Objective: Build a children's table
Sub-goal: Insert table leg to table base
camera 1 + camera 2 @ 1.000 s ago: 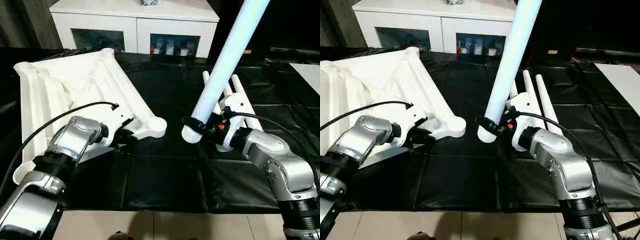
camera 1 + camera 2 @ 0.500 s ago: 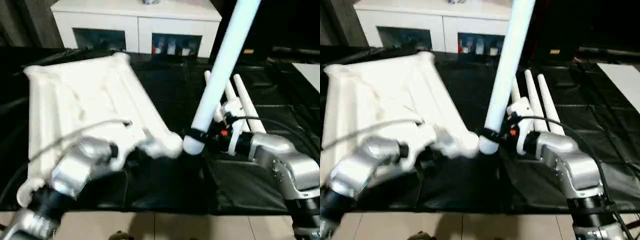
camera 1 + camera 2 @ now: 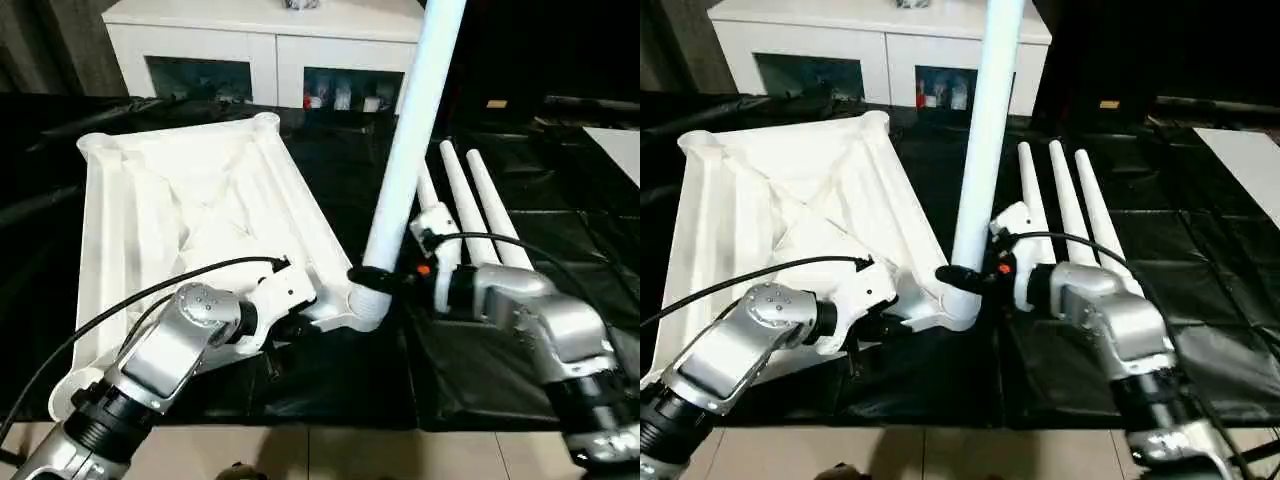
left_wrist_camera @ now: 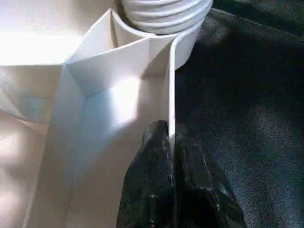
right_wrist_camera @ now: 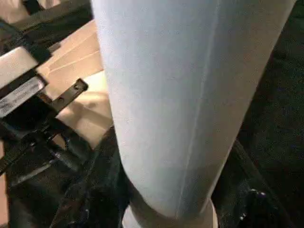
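Left wrist view: left pincer (image 4: 171, 137) pinched tight on the tabletop (image 3: 180, 200) wall, just beside its corner socket (image 4: 183, 35).
Right pincer (image 3: 372, 278): shut, clasping the upright leg (image 3: 410, 140), whose threaded end sits in that socket.

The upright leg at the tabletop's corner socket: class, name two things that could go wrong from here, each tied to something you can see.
1. The leg leans while its threaded end sits at the corner socket; it might cross-thread or jam.
2. The left gripper pinches only the tabletop's thin rim wall, so the tabletop may slip or swing when the right gripper, shut on the leg, pushes or twists.
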